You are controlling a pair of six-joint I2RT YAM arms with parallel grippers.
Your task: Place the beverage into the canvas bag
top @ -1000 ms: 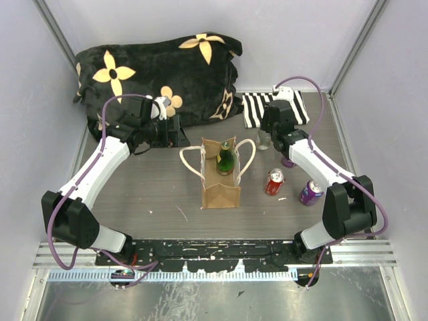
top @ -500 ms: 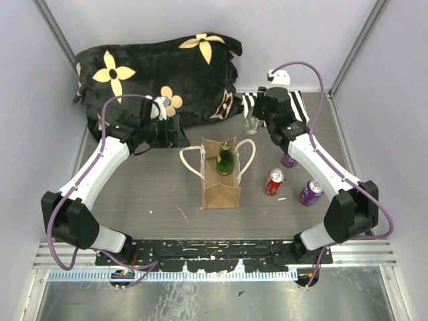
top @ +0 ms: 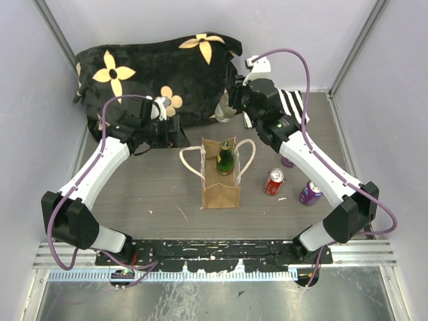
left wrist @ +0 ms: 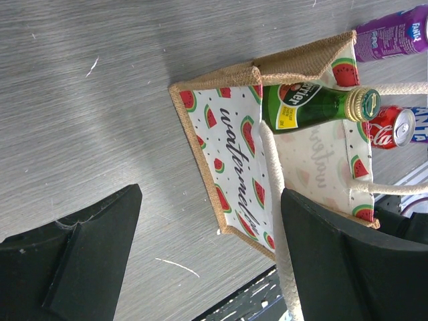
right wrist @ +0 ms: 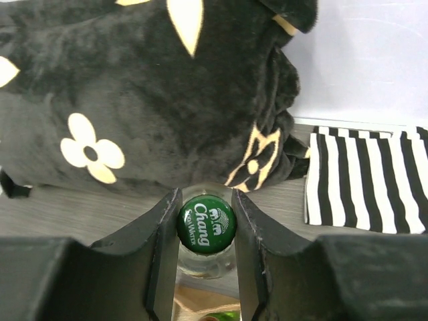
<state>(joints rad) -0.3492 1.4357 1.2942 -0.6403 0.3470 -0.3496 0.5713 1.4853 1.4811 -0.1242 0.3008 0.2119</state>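
Grey wood-grain table [top: 147, 194], enclosed by pale walls. Positions are read from the top view, with the bag as the dial's centre.

Bag [top: 221, 190]: stands upright at mid-table, mouth open. Its two rope handles [top: 190, 160] splay out to 9 and 3 o'clock. The left wrist view shows a watermelon print on its side.

Green bottle [top: 226, 159]: upright inside the bag, neck rising above the rim.

Clear bottle [top: 225, 115]: at 12 o'clock of the bag, outside it and well apart from it, over the front edge of the cushion [top: 154, 73]. Its green cap [right wrist: 206, 224] reads "Chang".

Right gripper [top: 231, 110]: clamped on the clear bottle's neck. The right wrist view shows one finger pressed to each side just below the cap. The bottle's base is clear of the table.

Left gripper [top: 175, 134]: at 10 o'clock of the bag, near the left handle. Its fingers [left wrist: 73, 247] are spread wide with nothing between them, and they touch neither bag nor handle.

Other items: the cushion, black with cream flowers, lies at 11 o'clock along the back wall. A striped cloth [top: 294, 103] lies flat at 1 o'clock. A red can [top: 274, 181] stands at 3 o'clock, near the bag. A purple can [top: 309, 192] stands beyond it, toward 4 o'clock. A second purple can [top: 287, 162] is partly hidden beneath the right arm.
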